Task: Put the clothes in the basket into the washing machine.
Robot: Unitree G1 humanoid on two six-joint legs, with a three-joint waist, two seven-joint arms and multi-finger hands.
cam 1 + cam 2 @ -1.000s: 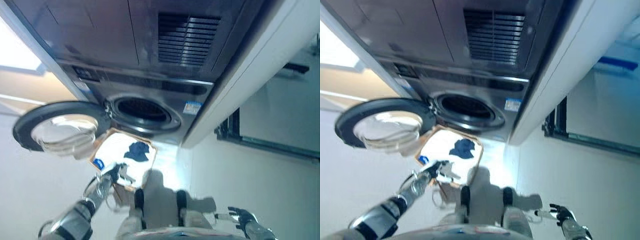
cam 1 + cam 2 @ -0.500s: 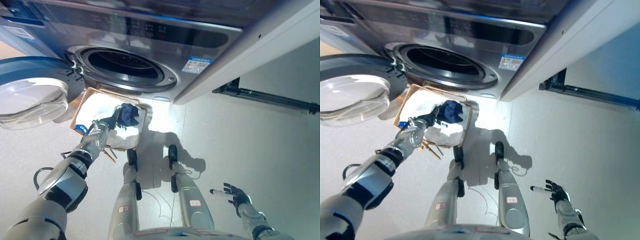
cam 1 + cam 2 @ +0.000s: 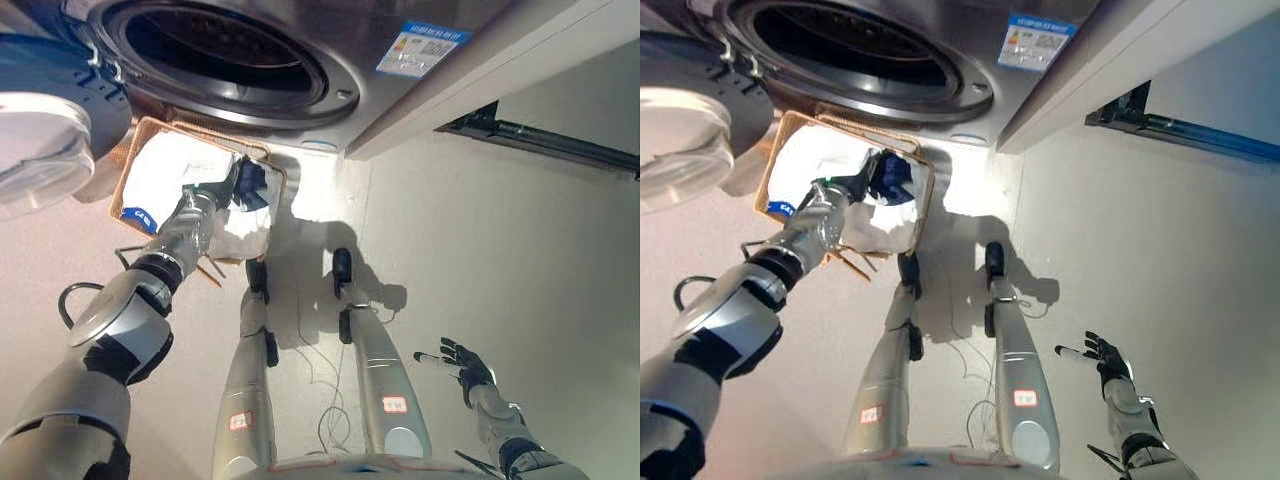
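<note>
A wicker basket (image 3: 128,158) stands on the floor below the washing machine's open drum (image 3: 220,50). It holds white clothes (image 3: 175,165) and a dark blue garment (image 3: 252,183) at its right side. My left hand (image 3: 210,195) is inside the basket, up against the dark blue garment; its grip is hidden against the dark cloth. The same hand shows in the right eye view (image 3: 843,190). My right hand (image 3: 462,362) hangs open and empty at the lower right, far from the basket.
The machine's round glass door (image 3: 40,130) stands swung open to the left of the basket. A white wall panel (image 3: 520,50) runs along the machine's right side, with a dark rail (image 3: 540,140) at its foot.
The camera has tipped downward, so the whole scene has shifted up. My left hand has moved from the basket's near edge into the basket, up to the dark blue garment.
</note>
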